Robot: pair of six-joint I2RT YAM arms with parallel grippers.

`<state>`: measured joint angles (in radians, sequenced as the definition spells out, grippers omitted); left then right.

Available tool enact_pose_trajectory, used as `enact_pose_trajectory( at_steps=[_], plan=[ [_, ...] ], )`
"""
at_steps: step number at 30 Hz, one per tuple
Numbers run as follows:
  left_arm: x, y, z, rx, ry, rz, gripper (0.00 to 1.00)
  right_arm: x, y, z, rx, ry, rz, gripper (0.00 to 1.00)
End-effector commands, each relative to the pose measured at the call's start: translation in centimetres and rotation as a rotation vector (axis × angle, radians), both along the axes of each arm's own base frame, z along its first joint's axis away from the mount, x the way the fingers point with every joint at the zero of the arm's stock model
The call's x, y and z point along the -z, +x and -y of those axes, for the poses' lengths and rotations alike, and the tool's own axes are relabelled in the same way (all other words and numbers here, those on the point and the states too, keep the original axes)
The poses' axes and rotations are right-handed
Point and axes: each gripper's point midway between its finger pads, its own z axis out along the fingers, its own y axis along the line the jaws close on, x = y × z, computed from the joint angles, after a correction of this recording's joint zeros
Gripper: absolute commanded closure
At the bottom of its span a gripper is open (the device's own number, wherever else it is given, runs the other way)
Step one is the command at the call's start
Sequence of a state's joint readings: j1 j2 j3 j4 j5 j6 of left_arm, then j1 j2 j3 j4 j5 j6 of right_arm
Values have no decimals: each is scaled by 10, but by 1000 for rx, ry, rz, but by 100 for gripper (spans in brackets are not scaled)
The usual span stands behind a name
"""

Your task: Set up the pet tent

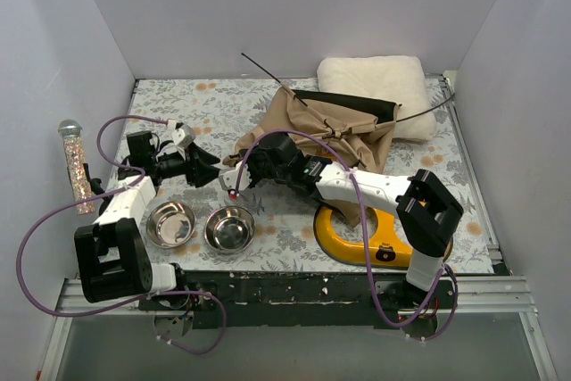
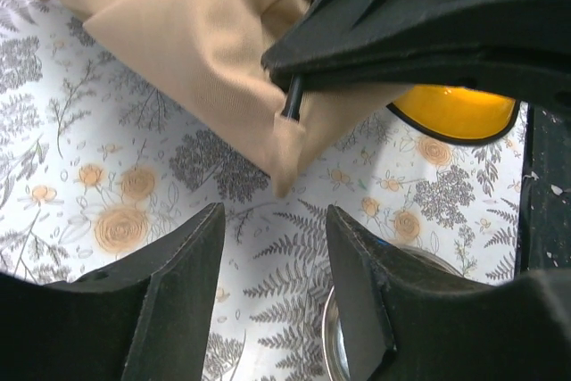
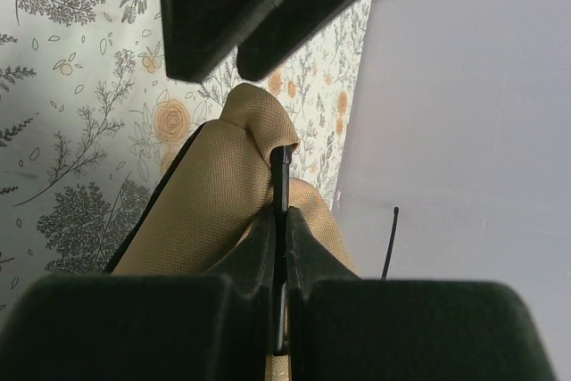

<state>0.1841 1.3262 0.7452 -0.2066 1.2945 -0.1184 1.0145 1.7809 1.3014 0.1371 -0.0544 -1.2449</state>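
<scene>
The pet tent (image 1: pixel 352 144) lies collapsed in a tan heap on the middle-back of the floral tabletop (image 1: pixel 178 104), its black lining showing on the far side. One thin rod (image 1: pixel 266 70) sticks out toward the back wall. Another (image 1: pixel 426 112) runs across the front of the cream cushion (image 1: pixel 375 78), which fills the back right corner, and reaches toward the right wall. The tent's near-left corner comes forward to a point where the right pincer (image 3: pixel 280 225) is clamped tight on a black rod end (image 3: pixel 281 171), with the tan fabric bunched around it. The left pincer (image 2: pixel 272 256) hovers just beside that corner, about half open with nothing between its fingers; bare tabletop shows through the gap. The back left of the tabletop is open floral surface. Two steel bowls (image 1: pixel 171 222) (image 1: pixel 230 229) sit side by side near the front edge, beside the left arm. The yellow stand (image 1: pixel 343 243) lies at the front edge, partly under the right arm. A glitter-filled tube (image 1: pixel 76 167) stands against the left wall. Pale panels close in the left, back and right sides.
</scene>
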Motion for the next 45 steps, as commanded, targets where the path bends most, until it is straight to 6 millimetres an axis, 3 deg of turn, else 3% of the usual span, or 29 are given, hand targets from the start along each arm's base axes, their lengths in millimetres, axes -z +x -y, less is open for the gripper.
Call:
enact_pose_trajectory(
  at_steps=[1, 7, 13, 17, 19, 32, 40, 45],
  plan=[
    [-18, 2, 13, 30, -21, 57, 53, -47, 12, 7, 49, 86, 38, 99],
    [-11, -3, 21, 46, -12, 43, 55, -49, 12, 7, 51, 88, 36, 99],
    [-8, -2, 22, 43, -7, 38, 66, -48, 11, 7, 47, 88, 33, 99],
    [-8, 0, 23, 44, -4, 37, 82, -48, 10, 6, 42, 88, 33, 99],
    [-11, 1, 23, 44, -3, 45, 99, -48, 9, 6, 37, 88, 31, 99],
    [-39, 3, 27, 67, 48, 69, 100, 0, 0, 20, -13, -74, 38, 99],
    [-32, 3, 29, 61, 155, 54, 100, 24, -12, 25, -90, -165, 49, 99],
    [-19, 1, 39, 124, 260, 86, 100, 24, -30, 20, -171, -160, 46, 99]
  ],
)
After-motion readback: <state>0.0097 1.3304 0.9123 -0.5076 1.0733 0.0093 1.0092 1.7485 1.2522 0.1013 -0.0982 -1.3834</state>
